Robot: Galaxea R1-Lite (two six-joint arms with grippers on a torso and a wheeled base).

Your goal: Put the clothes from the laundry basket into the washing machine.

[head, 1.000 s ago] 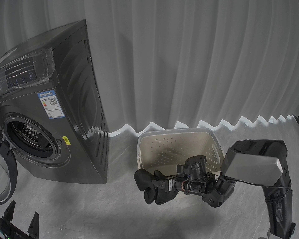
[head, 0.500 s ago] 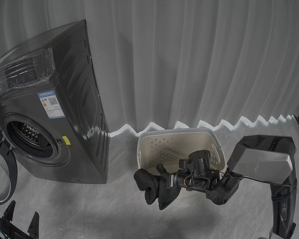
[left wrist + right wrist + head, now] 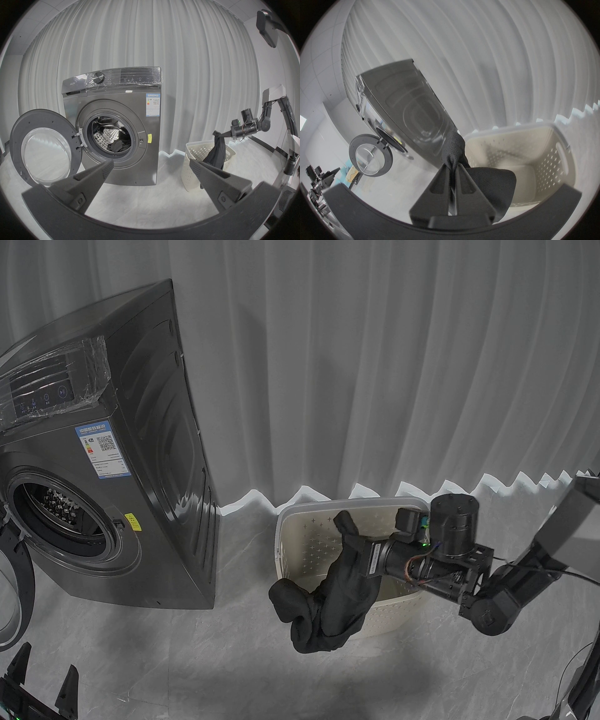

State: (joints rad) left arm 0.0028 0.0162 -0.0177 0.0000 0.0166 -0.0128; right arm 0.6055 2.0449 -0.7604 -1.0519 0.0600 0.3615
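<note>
My right end effector was clamped on a pinch of the dark, limp knit garment. The garment hung long-axis down over the front rim of the perforated plastic laundry basket. The washing machine stood well to my left with its round drum mouth open. My left end effector, spread wide, was nearer it.

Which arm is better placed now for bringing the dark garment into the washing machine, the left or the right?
Right. The right pincer is shut on the dark garment, which hangs over the laundry basket rim. The left pincer is open and empty.
</note>
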